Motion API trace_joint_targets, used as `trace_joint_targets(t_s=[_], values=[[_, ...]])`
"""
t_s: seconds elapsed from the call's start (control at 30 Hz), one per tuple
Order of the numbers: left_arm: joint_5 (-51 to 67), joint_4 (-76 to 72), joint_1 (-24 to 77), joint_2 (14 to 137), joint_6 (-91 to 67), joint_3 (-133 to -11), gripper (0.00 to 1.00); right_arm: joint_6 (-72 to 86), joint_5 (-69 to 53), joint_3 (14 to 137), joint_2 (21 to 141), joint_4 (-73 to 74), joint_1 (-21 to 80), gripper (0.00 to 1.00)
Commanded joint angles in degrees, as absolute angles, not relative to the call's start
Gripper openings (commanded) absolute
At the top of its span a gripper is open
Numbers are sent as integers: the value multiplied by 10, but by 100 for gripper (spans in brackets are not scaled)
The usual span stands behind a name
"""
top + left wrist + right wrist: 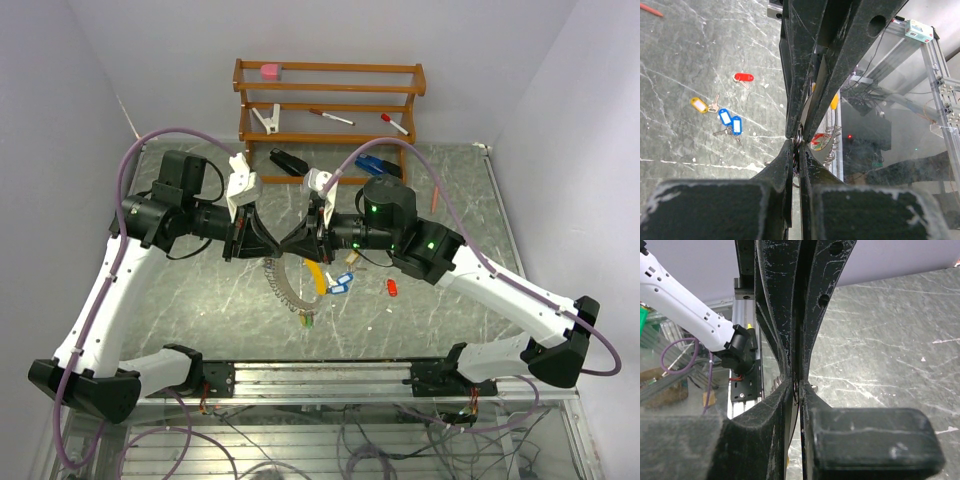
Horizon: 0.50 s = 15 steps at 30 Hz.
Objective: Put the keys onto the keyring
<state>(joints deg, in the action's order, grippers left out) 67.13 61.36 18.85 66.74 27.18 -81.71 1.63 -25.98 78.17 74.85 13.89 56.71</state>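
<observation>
Grey marbled tabletop (470, 330) between pale lilac walls, with a brown wooden rack (330, 98) of clips and marker pens at the back. Two black-and-white robot arms reach in from either side and meet tip to tip above the middle of the table.

From that meeting point hangs the large thin silvery wire keyring (283, 284). Small coloured tags are strung along it, and it dangles clear of the surface. The left gripper (796, 146) is pinched tight on the wire. This seems meant to hold the loop off the table and steady, so that a key can be threaded on.

The right gripper (797, 386) faces it nose to nose, its jaws drawn down to a narrow slit at the same spot. The close view is too cramped to tell whether it actually bites the wire. It may be there to part the ring's opening.

None of the loose keys is held. They lie just right of the hanging ring. A blue-tagged pair (340, 284) lies nearest and a red-tagged key (392, 288) a little farther off. A yellow-tagged key (698, 105) lies beside the blue pair.
</observation>
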Motion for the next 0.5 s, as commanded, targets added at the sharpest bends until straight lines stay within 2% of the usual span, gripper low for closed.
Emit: trace_joint_targets(t_s=[0.0,0.07,0.33,0.47], values=[[688,606,191,655,276,-819,7,20,-267,778,747,121,568,8],[689,604,192,655,273,-821,7,20,-269,777,746,121,568,0],[677,593,192,658,256,-827,8,29,-277,774,748,113,568,0],[678,581,192,654,243,-813,15,32,-262,766,731,94,568,0]])
